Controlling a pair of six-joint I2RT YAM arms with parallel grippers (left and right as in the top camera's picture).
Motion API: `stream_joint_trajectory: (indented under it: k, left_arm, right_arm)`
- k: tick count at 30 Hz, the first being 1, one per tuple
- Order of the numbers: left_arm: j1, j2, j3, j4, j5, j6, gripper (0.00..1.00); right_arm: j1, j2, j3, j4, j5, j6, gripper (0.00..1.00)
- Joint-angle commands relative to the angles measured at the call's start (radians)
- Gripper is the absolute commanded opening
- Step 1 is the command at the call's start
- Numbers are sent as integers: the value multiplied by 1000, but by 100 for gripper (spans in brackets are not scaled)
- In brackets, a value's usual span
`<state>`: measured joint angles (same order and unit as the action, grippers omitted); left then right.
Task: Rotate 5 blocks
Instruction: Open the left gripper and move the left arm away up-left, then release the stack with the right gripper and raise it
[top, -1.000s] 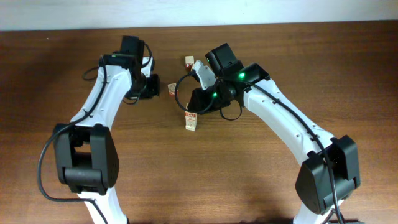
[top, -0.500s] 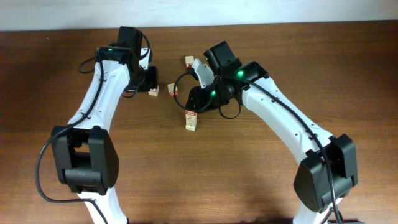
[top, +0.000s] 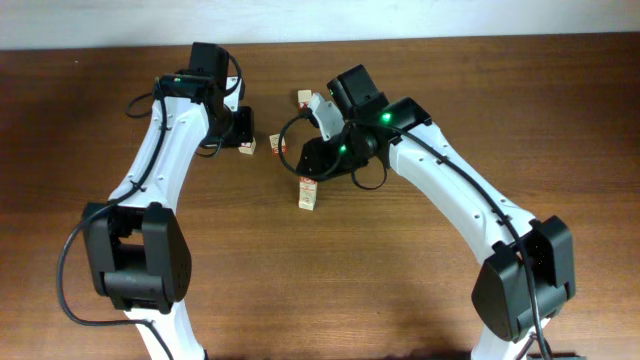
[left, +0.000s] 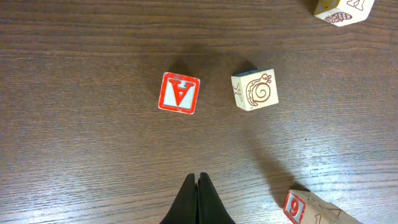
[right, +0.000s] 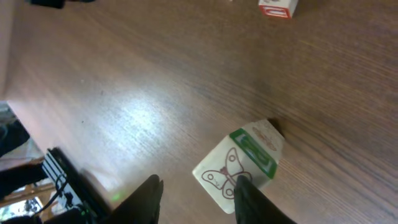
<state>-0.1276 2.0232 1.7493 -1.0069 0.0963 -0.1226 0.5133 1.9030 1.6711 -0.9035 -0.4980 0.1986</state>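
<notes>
Overhead plus both wrist views, block-rotation task. Main change over the last sec: the right gripper (right: 199, 198) has been spreading its jaws and now stands partly open w/ bare table (right: 124, 93) showing in the gap. It clamps nothing. The butterfly block (right: 239, 165) sits on the wood, turned corner-on to the camera; cannot tell whether it touches a finger or how far from the fingertips it is. Judged meaning: whether this block was just released after a turn is unclear; the count so far cannot be read from these views. Second change: the left arm has shifted toward the far edge vs. a sec ago, then held. The left gripper (left: 198, 200) is fully closed and empty, hovering above the table. Ahead of it lies the snail block (left: 255, 89), untouched, w/ the red-9 block (left: 295, 207) near the frame's lower corner. On the overhead view the right gripper (top: 312, 165) hangs over the central blocks, a pale block (top: 307, 198) just in front of it. Likely next: pick a block.
</notes>
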Motion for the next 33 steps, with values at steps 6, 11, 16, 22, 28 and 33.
stream_joint_trajectory:
  k: [6, 11, 16, 22, 28, 33]
  left_arm:
    - [6, 2, 19, -5, -8, 16, 0]
    - [6, 2, 19, -5, -8, 16, 0]
    - [6, 2, 19, -5, -8, 16, 0]
    - [6, 2, 19, -5, -8, 16, 0]
    - [6, 2, 19, -6, -8, 16, 0]
    - [6, 2, 19, -6, -8, 16, 0]
  right_arm:
    - [11, 13, 17, -13, 8, -10, 40]
    - [38, 12, 17, -13, 2, -10, 41]
    - [56, 12, 17, -7, 2, -10, 41]
    - [56, 12, 35, -9, 4, -10, 41]
    - [56, 12, 87, -39, 21, -10, 42]
    - [56, 12, 88, -43, 21, -10, 43]
